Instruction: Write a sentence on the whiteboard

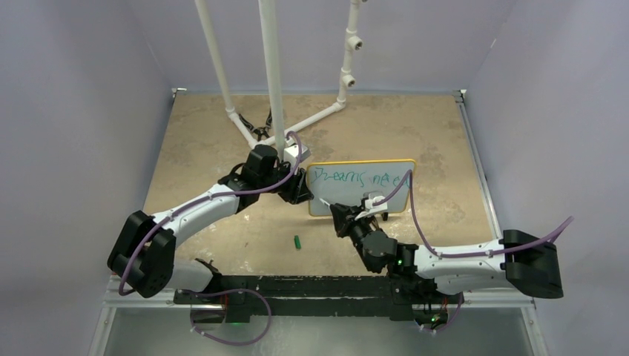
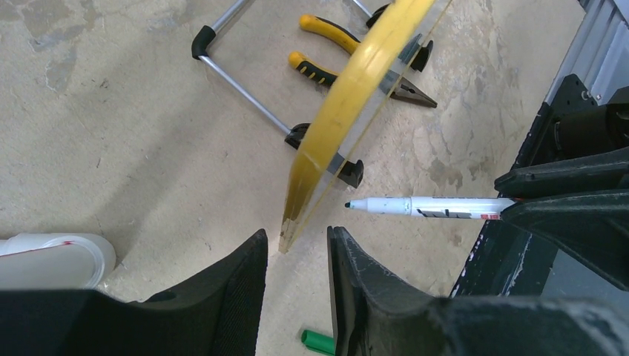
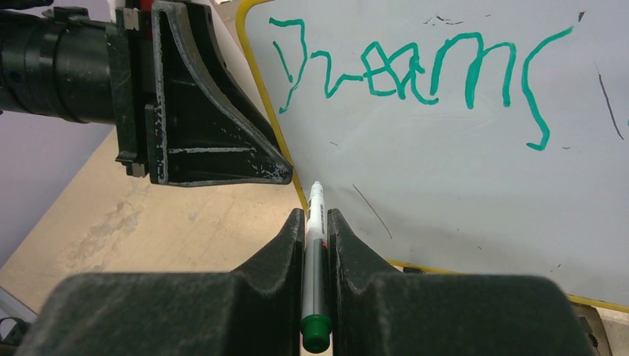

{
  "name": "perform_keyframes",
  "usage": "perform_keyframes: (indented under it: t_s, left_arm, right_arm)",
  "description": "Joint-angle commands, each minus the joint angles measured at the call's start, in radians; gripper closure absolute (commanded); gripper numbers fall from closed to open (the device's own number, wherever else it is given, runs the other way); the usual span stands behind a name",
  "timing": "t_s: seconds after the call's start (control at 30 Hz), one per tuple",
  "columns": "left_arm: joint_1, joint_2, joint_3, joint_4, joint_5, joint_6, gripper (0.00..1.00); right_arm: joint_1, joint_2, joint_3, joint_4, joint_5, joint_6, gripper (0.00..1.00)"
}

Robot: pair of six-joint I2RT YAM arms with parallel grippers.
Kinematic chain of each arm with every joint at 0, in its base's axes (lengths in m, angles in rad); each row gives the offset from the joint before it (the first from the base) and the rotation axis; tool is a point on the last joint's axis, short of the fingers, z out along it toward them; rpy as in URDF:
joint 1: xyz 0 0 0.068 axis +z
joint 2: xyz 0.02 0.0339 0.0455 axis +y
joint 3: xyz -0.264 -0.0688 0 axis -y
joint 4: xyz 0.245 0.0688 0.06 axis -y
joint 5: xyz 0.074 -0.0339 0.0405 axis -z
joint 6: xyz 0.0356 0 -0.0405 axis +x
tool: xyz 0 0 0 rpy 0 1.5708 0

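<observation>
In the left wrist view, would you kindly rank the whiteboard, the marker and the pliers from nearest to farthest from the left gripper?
1. Whiteboard, its corner right at the left gripper.
2. Marker, just right of the board.
3. Pliers, far beyond the board, at the top.

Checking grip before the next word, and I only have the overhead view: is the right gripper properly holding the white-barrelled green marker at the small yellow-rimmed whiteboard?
Observer: Yes. The right wrist view shows the right gripper shut on the white-barrelled green marker, barrel squarely between both fingers.
Operator: Is its tip on the board?
Observer: Seemingly not: in the left wrist view the tip sits just short of the yellow-rimmed whiteboard.
Operator: And the left gripper?
Observer: The left gripper straddles the board's left edge, jaws apart, a gap showing on either side.
</observation>
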Motion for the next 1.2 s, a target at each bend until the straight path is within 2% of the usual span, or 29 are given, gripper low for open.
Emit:
perform_keyframes:
  t_s: [0.0, 0.33, 0.6, 0.8, 1.17]
  left_arm:
    - [0.006, 0.012, 0.031, 0.044, 0.008, -0.028, 0.66]
    - [0.007, 0.022, 0.038, 0.044, -0.003, -0.032, 0.66]
    - [0.007, 0.031, 0.041, 0.082, 0.000, -0.040, 0.72]
    - [0.007, 0.034, 0.041, 0.081, 0.001, -0.040, 0.79]
    - [0.005, 0.036, 0.042, 0.081, 0.001, -0.036, 0.98]
  right_arm:
    - [0.005, 0.010, 0.016, 0.071, 0.028, -0.010, 1.00]
    - [0.005, 0.049, 0.023, 0.142, 0.030, -0.057, 1.00]
    - [0.005, 0.072, 0.021, 0.190, 0.043, -0.087, 1.00]
    - [0.005, 0.089, 0.016, 0.196, 0.066, -0.083, 1.00]
    - [0.004, 0.108, 0.017, 0.110, 0.127, -0.013, 1.00]
